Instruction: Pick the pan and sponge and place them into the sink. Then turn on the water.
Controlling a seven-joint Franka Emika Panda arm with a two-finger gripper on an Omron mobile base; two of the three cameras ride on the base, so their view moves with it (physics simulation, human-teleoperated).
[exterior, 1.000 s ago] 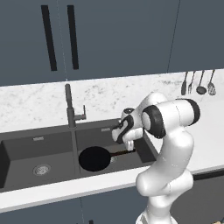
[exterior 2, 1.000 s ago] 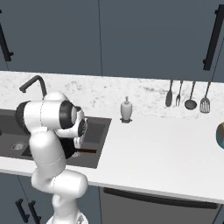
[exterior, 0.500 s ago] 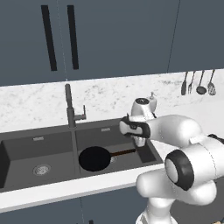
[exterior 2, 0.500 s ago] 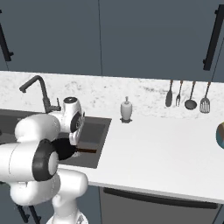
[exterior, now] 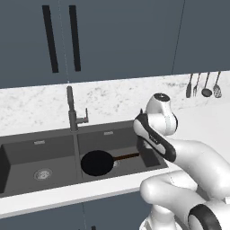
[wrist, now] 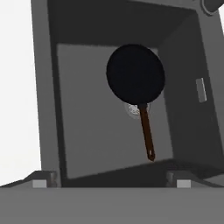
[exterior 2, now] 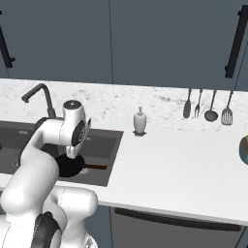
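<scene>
The pan (wrist: 136, 74) lies in the sink (wrist: 47, 109), in its right basin, handle toward 5 o'clock in the hand view. The gripper (wrist: 111, 183) hangs above it, jaws wide and empty. Risk: swinging off for the sponge could clip the faucet (exterior: 71, 108).

No text, label, brand, number or sign can be read anywhere in these pictures.
</scene>
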